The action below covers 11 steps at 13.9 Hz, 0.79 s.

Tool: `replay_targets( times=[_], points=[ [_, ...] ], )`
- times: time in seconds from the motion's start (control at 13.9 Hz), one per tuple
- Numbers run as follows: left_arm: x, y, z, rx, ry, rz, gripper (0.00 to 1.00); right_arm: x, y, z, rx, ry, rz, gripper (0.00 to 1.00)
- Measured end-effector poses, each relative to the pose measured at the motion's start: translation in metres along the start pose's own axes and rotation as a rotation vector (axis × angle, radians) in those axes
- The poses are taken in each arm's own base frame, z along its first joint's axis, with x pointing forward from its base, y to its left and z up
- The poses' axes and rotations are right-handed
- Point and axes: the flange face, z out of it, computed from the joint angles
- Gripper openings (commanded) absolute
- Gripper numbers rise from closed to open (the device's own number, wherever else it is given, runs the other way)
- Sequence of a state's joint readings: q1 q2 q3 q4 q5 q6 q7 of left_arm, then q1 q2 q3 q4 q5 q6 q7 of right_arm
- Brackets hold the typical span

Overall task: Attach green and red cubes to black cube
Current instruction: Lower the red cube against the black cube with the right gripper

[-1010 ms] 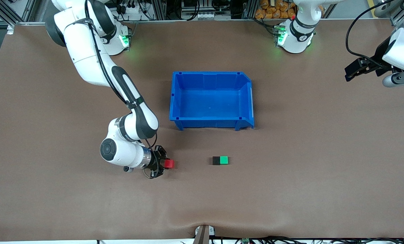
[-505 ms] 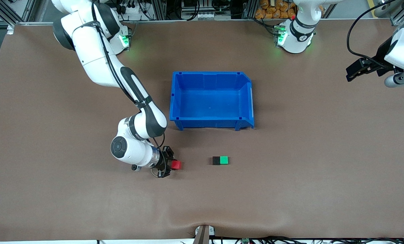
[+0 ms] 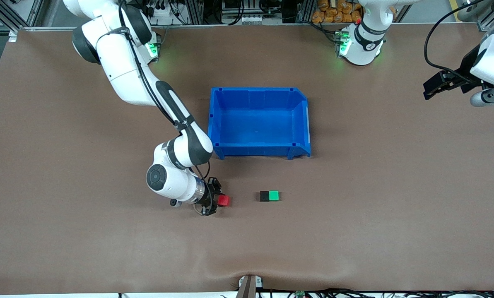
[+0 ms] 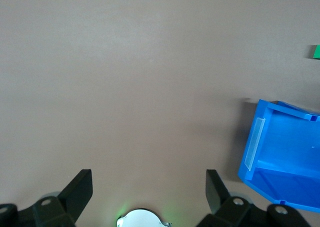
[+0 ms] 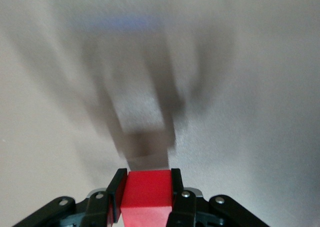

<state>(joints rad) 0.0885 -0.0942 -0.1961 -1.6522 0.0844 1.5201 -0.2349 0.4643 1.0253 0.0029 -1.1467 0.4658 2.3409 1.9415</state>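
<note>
My right gripper (image 3: pixel 221 201) is shut on the red cube (image 3: pixel 223 200), low over the mat; the cube (image 5: pixel 146 192) fills the gap between its fingers (image 5: pixel 118 187). The black cube (image 3: pixel 264 196) and the green cube (image 3: pixel 274 195) lie side by side, touching, on the mat, a short gap from the red cube toward the left arm's end. The green cube is on the black cube's side toward the left arm's end. My left gripper (image 3: pixel 428 89) waits open, high over the left arm's end of the table, with nothing between its fingers (image 4: pixel 80 192). One edge of the green cube (image 4: pixel 316 51) shows in the left wrist view.
An empty blue bin (image 3: pixel 258 122) stands mid-table, farther from the front camera than the cubes; it also shows in the left wrist view (image 4: pixel 280 152). Brown mat (image 3: pixel 354 231) covers the table.
My right gripper has carried the red cube along the mat toward the black and green pair, narrowing the gap. The left arm has shifted only slightly.
</note>
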Motion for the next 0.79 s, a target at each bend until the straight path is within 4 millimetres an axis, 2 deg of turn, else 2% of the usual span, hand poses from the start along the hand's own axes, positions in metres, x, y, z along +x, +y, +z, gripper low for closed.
replay_targets(
  times=[0.29, 0.79],
  points=[
    [0.0, 0.0, 0.0, 0.0, 0.0, 0.0, 1.0, -0.014, 0.008, 0.003, 0.012, -0.01, -0.001, 0.0],
    [0.0, 0.0, 0.0, 0.0, 0.0, -0.001, 1.0, -0.027, 0.013, 0.01, 0.029, -0.022, -0.011, 0.0]
  ],
)
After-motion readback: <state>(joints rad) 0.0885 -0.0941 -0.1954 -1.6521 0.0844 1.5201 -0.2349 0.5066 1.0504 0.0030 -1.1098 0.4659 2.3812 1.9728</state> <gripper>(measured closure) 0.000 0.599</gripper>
